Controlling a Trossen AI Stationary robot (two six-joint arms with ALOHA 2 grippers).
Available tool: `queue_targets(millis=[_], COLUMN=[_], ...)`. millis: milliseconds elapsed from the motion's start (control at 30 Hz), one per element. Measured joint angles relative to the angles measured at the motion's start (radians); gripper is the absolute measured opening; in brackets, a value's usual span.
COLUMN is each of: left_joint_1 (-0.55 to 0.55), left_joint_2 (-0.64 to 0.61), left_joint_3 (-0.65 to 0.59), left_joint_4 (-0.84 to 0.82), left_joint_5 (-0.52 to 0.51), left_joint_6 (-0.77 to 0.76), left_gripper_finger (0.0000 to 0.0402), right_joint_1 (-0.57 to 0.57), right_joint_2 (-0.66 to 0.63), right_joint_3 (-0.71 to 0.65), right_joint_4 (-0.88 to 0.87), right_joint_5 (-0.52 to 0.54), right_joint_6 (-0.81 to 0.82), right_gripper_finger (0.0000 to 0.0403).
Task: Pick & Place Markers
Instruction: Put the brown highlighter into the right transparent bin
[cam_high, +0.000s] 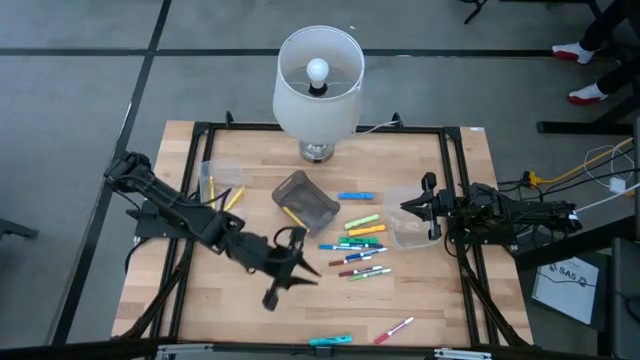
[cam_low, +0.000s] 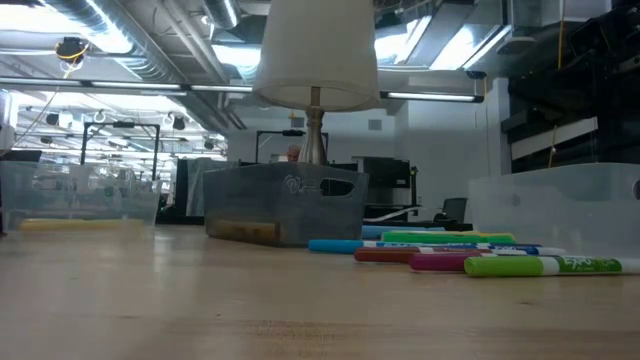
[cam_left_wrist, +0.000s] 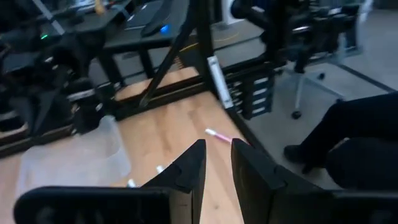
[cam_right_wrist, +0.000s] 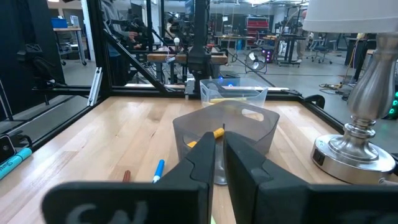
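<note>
Several markers (cam_high: 360, 245) lie loose on the wooden table, right of centre, and they also show in the low view as markers (cam_low: 460, 252). A cyan marker (cam_high: 330, 341) and a pink marker (cam_high: 395, 329) lie near the front edge. My left gripper (cam_high: 300, 268) hovers above the table's middle, left of the loose markers. In its wrist view the left gripper (cam_left_wrist: 217, 149) has its fingers close together with nothing between them, and it points toward the pink marker (cam_left_wrist: 217, 135). My right gripper (cam_high: 430, 206) waits at the right side; its wrist view shows the right gripper (cam_right_wrist: 219, 135) shut and empty.
A grey bin (cam_high: 305, 200) holding a yellow marker stands behind the loose markers. A clear container (cam_high: 220, 180) with yellow markers stands at the far left, and another clear container (cam_high: 410, 230) at the right. A lamp (cam_high: 318, 85) stands at the far middle. A black frame (cam_high: 455, 200) borders the table.
</note>
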Motion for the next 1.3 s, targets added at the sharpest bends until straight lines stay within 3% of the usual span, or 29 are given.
queue_targets(millis=[333,1033,1300], left_joint_1=[-0.074,-0.055,-0.054], left_joint_2=[0.045,0.326,0.399], left_joint_3=[0.000,-0.001,-0.001], left_joint_4=[0.026,0.399,0.468], left_joint_5=[0.000,0.002,0.003], left_joint_6=[0.001,0.026,0.018], left_gripper_finger=[0.0072,0.0073,0.0073], right_joint_1=[0.000,0.000,0.000], right_joint_2=[0.000,0.000,0.000], right_joint_3=[0.000,0.000,0.000], right_joint_4=[0.000,0.000,0.000], right_joint_5=[0.000,0.000,0.000], right_joint_6=[0.000,0.000,0.000], right_gripper_finger=[0.0035,0.0035,0.0035])
